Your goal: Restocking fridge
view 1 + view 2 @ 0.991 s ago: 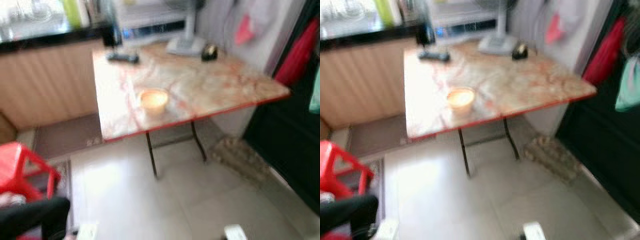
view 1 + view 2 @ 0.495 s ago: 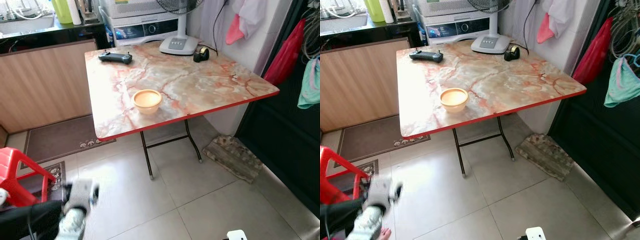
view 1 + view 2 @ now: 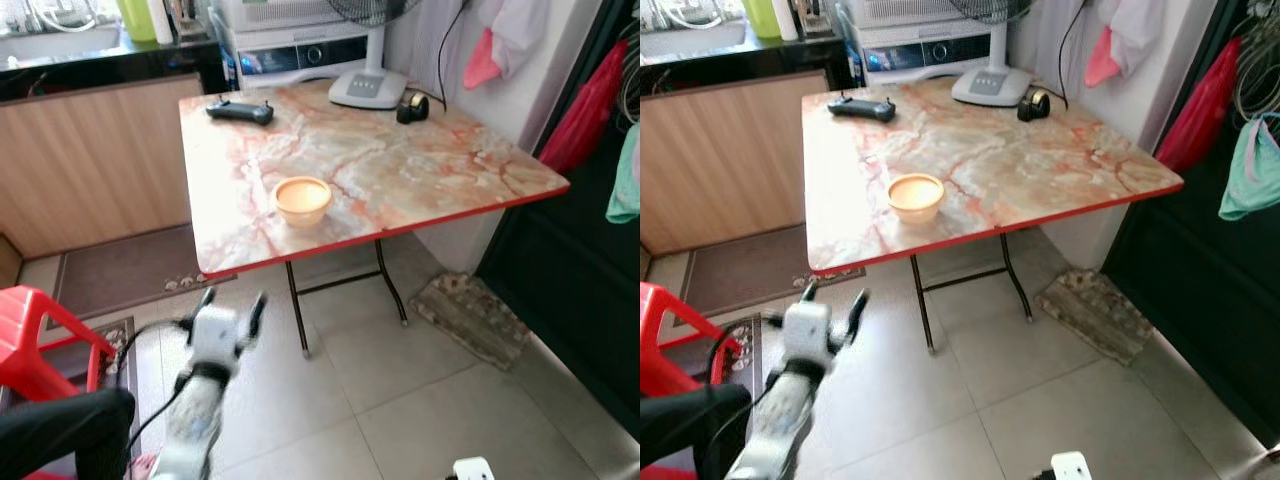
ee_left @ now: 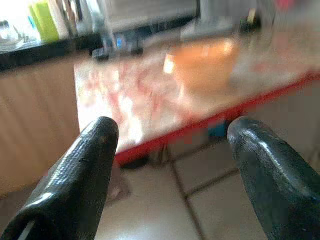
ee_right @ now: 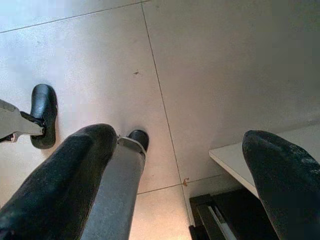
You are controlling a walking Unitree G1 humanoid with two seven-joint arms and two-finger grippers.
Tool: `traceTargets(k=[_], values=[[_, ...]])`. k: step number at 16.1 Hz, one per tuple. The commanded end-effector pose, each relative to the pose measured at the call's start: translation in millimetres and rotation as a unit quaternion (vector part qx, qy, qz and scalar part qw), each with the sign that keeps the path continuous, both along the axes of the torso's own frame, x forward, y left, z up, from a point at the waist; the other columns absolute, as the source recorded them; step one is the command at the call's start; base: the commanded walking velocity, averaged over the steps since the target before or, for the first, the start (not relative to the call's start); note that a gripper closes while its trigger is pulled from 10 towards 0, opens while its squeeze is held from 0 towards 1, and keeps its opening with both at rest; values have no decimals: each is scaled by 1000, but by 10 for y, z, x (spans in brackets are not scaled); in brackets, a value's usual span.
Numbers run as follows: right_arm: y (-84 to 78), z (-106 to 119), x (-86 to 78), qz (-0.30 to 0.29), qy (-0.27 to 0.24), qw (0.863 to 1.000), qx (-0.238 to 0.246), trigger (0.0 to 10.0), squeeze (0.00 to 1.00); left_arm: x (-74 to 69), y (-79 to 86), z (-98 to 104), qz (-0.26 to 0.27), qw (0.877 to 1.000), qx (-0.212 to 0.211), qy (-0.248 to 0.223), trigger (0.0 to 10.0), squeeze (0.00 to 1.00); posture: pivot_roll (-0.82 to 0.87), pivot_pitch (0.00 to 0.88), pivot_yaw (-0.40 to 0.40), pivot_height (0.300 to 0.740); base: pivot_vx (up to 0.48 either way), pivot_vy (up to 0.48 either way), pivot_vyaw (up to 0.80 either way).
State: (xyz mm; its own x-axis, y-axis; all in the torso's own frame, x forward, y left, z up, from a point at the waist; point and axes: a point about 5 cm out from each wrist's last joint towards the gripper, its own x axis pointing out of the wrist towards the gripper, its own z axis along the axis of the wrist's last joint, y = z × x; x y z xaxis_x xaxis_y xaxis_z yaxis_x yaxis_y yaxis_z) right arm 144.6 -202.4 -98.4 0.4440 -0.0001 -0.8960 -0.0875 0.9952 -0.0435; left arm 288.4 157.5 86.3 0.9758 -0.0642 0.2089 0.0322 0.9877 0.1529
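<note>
left gripper (image 3: 228,308) is up in front of the robot, its two black fingers (image 4: 85,165) spread wide with nothing between them, and it points at the table's near red edge. the orange bowl (image 3: 303,199) sits ahead of and above the gripper, well apart from it, close to that near edge of the marble-patterned table (image 3: 440,170). through the wrist camera the bowl lands between the two fingertips but is blurred, so i can't tell whether anything is in it. beyond the bowl, at the far side of the table, lie a black controller (image 3: 239,111), a fan base (image 3: 368,90) and a small tape dispenser (image 3: 412,107). right gripper (image 5: 175,185) hangs low and idle, fingers wide, pointing at the floor tiles with nothing held. the risk from here, as i judge it: the gripper is below the tabletop, so a straight reach could knock a finger into the red rim, or shove the light bowl across the slick top rather than catch it. beside the left arm stands a red stool (image 3: 40,335), near enough to snag on a swing. no fridge can be made out, and the left arm itself is smeared by motion, so its exact pose is hard to read.
</note>
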Motion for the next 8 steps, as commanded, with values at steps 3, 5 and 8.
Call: traceTargets(k=[3,5,8], values=[[-14,1,-5,-6,-3,1000,-2,10000,0,75,-13,168,-9,999,-32,-8,10000,0,-14,0,3,740,0,0,0],[-7,0,-5,-2,-3,1000,-1,10000,0,41,40,154,-17,1000,-17,1,10000,0,-22,0,11,740,0,0,0],[6,-6,-18,3,-1,1000,0,10000,0,31,77,166,-28,999,-14,12,10000,0,-20,0,13,740,0,0,0]])
